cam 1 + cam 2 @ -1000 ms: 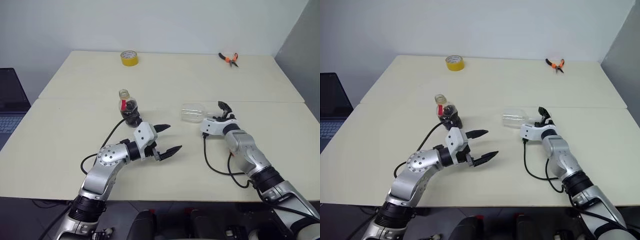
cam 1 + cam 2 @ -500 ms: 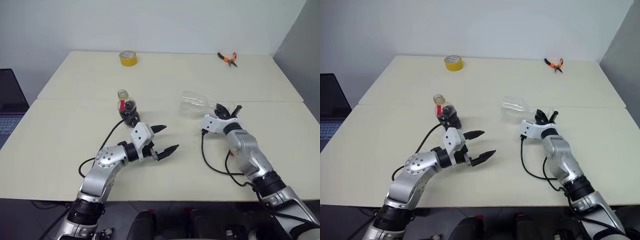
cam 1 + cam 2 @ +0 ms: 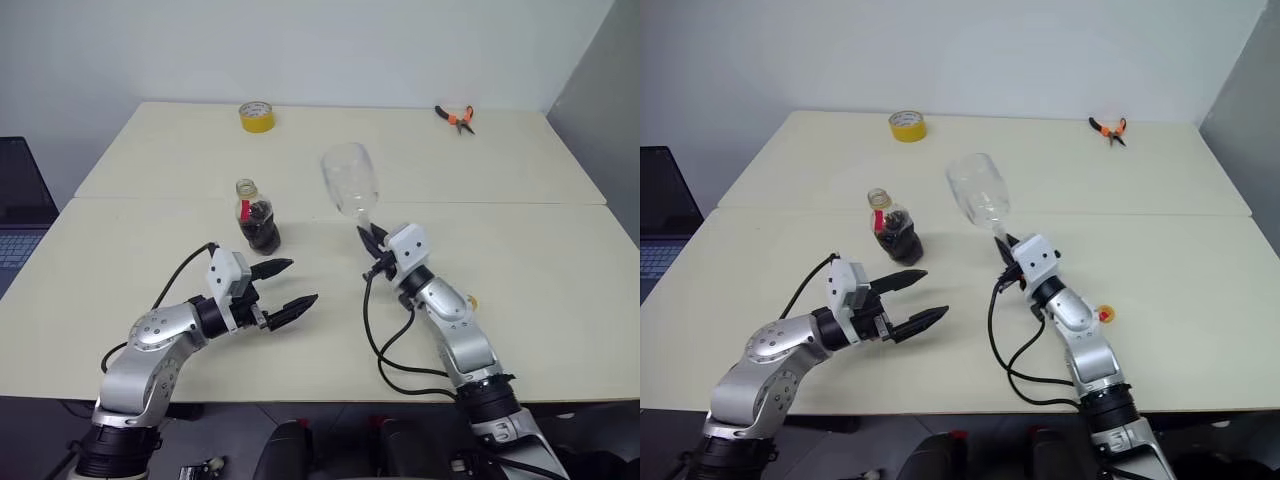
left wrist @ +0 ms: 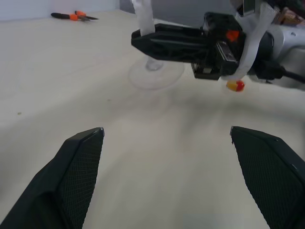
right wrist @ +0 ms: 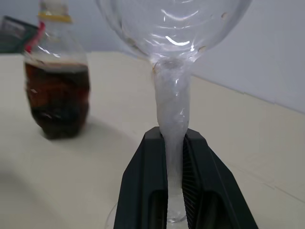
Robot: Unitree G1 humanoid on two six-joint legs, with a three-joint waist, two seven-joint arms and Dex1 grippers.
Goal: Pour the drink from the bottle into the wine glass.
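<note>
Between the two black fingers of the right gripper [image 5: 174,191] runs the thin stem of the wine glass [image 3: 349,180], pinched tight from both sides, the pads [image 5: 145,181] pressed flat against it low on the stem, just above the round foot. Above the fingers the empty bowl rises nearly upright, leaning a little toward the robot's left. Beyond the fingertips and off to one side stands the bottle [image 3: 258,214], upright on the table [image 3: 500,170], well apart from the glass; its lower body holds the dark brown-red drink [image 5: 57,98], and a small red label [image 3: 245,210] sits near its neck, the writing on it too small to read. Whether a cap is on I cannot tell. Nearer the robot, the left gripper [image 3: 283,286] has its fingers spread wide with nothing between them, the tips pointing toward the right arm, the bottle just beyond them. Far past both sets of fingers lie a yellow tape roll [image 3: 257,115] and orange-handled pliers [image 3: 455,117].
</note>
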